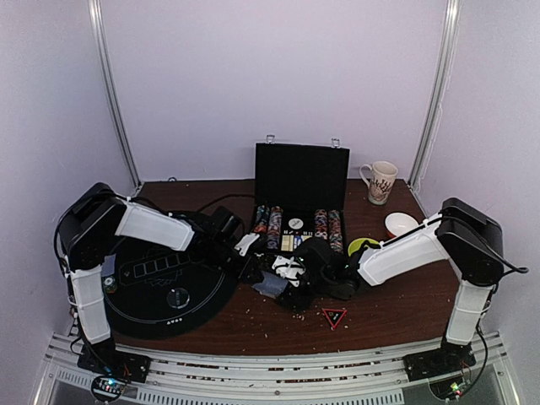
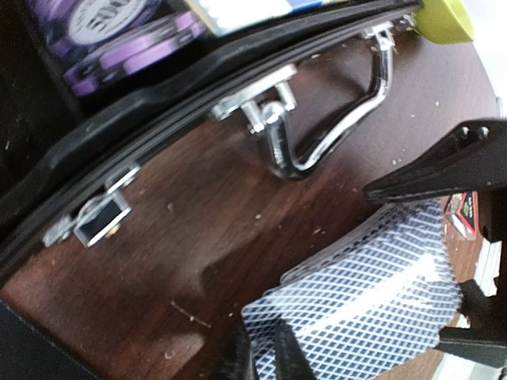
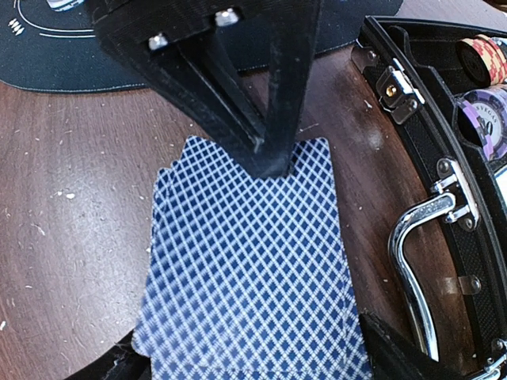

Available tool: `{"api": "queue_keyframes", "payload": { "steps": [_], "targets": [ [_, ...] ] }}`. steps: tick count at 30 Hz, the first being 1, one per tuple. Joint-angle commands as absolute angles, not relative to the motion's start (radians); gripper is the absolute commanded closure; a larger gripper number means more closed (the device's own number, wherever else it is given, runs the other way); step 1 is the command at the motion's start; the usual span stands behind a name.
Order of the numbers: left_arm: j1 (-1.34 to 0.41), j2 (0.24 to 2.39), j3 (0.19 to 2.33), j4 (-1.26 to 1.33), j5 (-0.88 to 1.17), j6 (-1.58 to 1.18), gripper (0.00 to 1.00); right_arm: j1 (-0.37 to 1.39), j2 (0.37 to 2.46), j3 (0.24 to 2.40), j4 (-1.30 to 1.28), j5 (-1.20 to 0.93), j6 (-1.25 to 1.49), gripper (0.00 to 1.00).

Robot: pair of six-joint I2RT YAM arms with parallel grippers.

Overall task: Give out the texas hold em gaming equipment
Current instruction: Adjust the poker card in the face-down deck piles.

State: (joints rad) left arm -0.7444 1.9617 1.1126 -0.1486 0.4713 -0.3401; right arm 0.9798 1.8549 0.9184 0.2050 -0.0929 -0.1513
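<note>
Deck of cards [image 3: 245, 269] lies flat between right gripper's [image 3: 253, 355] spread fingers; left gripper's [image 3: 273, 162] fingers clamp its far edge, chip case [image 3: 467, 237] just beside.

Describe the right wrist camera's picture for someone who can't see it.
A deck of blue diamond-backed playing cards fills the middle, over a dark brown wooden table. The other arm's black fingers meet at its far edge. An open black chip case with a chrome handle sits at right.
</note>
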Motion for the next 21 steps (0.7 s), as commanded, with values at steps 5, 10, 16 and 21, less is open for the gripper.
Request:
{"api": "queue_keyframes", "payload": {
  "steps": [5,10,16,21],
  "targets": [
    [-0.728,1.925,1.117,-0.203,0.451,-0.316,0.92,0.983,1.856,0.897,0.106,-0.041,-0.17,0.17],
    [-0.727,1.908,1.122,-0.21,0.472,-0.314,0.87,0.983,1.856,0.9,0.1,-0.037,-0.17,0.17],
    [-0.706,1.895,1.115,-0.208,0.482,-0.306,0.71,0.983,1.856,0.902,0.096,-0.038,-0.172,0.17],
    [-0.684,1.953,1.154,-0.218,0.544,-0.32,0.6,0.983,1.856,0.903,0.096,-0.04,-0.172,0.17]
  ]
}}
